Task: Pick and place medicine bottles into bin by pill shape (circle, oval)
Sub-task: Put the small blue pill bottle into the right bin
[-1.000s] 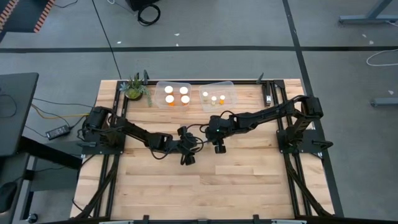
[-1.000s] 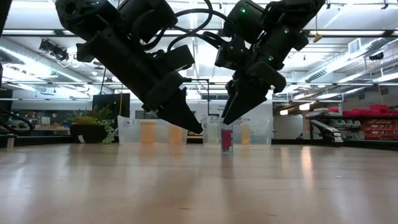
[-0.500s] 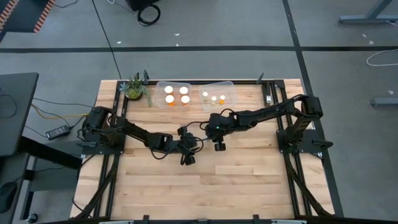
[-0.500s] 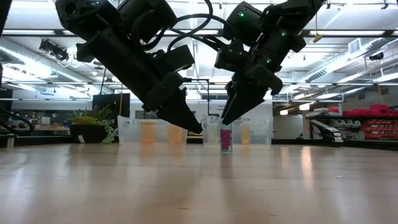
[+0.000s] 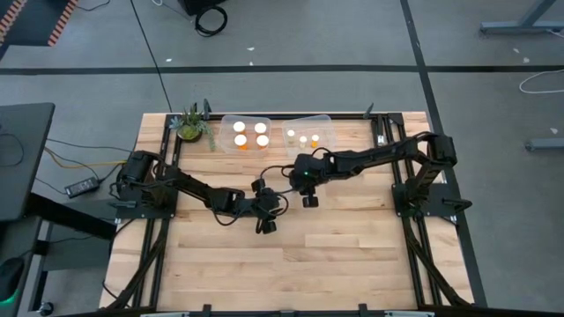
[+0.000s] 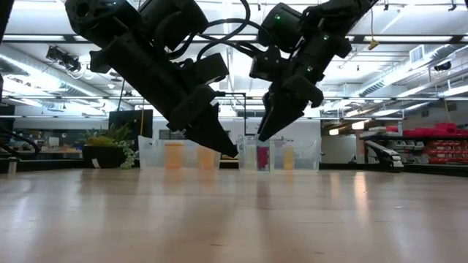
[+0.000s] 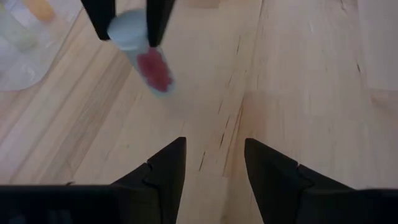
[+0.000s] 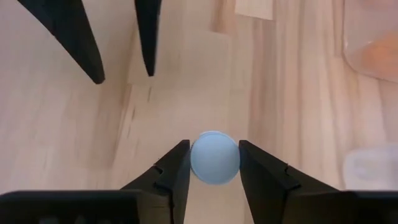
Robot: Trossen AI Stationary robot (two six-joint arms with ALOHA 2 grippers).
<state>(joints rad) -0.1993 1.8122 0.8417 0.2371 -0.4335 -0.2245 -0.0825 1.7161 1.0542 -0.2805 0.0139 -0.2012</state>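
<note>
My right gripper (image 5: 308, 201) is shut on a small clear bottle with a pale blue cap (image 8: 214, 157) and pink pills (image 7: 154, 67). It is near the table's middle, just short of the two clear bins. The bottle also shows in the low view (image 6: 263, 157). My left gripper (image 5: 266, 224) is open and empty, a little nearer and to the left of the bottle (image 7: 214, 146). The left bin (image 5: 231, 121) holds orange bottles with white caps (image 5: 250, 134). The right bin (image 5: 328, 130) holds smaller bottles with pale tops (image 5: 303, 138). My right gripper pinches the bottle's pale blue cap (image 8: 214, 157) between its two fingers, one on each side. The fingers come from above, slanting down. The bottle hangs upright below them. I cannot tell whether its bottom touches the table.
A small green potted plant (image 5: 191, 125) stands at the far left, beside the left bin. Black frame rails (image 5: 381, 132) run along the table's sides. Bare wood (image 5: 291, 264) lies between the grippers and the near edge.
My right gripper has carried the blue-capped bottle a short way toward the table's far edge and the bins, still shut on it. The bottle has stayed upright.
</note>
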